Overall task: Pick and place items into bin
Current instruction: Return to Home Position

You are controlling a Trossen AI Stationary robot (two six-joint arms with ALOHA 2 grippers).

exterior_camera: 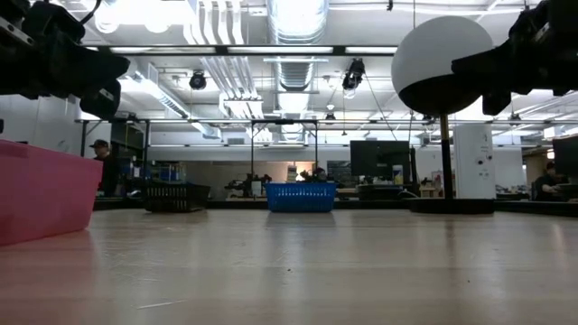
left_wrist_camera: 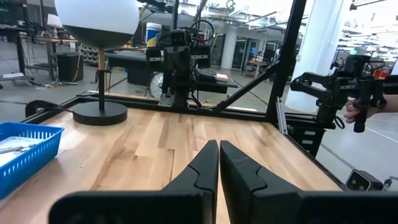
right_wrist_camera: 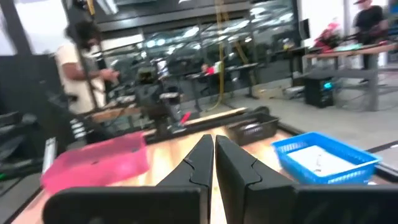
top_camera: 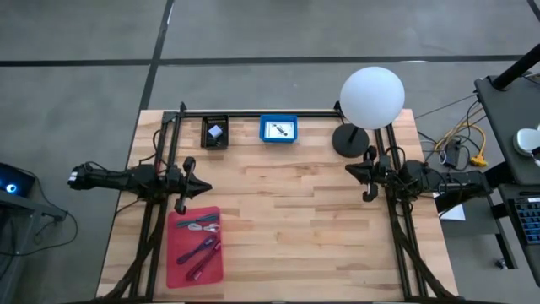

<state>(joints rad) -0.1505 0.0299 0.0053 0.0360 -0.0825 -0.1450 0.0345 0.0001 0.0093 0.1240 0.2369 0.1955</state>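
Leave the tied cables [top_camera: 201, 245] lying in the red bin [top_camera: 178, 270] at the near left. Beyond, park the left gripper [left_wrist_camera: 219, 146] and right gripper [right_wrist_camera: 213, 140], both pinched closed and empty, level and clear of the far blue basket [top_camera: 263, 129] and lamp [top_camera: 371, 97].

Seen from above, with the tabletop as a clock face, a shallow rectangular red bin [top_camera: 176, 272] lies flat near the edge at about 8 o'clock. Four tied cables lie inside it, side by side. A dark cable is at the bin's 12 o'clock end, a white cable is next to it, and a purple cable and a dark red cable are toward 6 o'clock. At the table's 11 o'clock, a small lavender-grey piece [top_camera: 215, 132] sits in a black basket [top_camera: 205, 143]. At 12 o'clock, a white card [top_camera: 278, 129] lies in a blue basket [top_camera: 264, 138].
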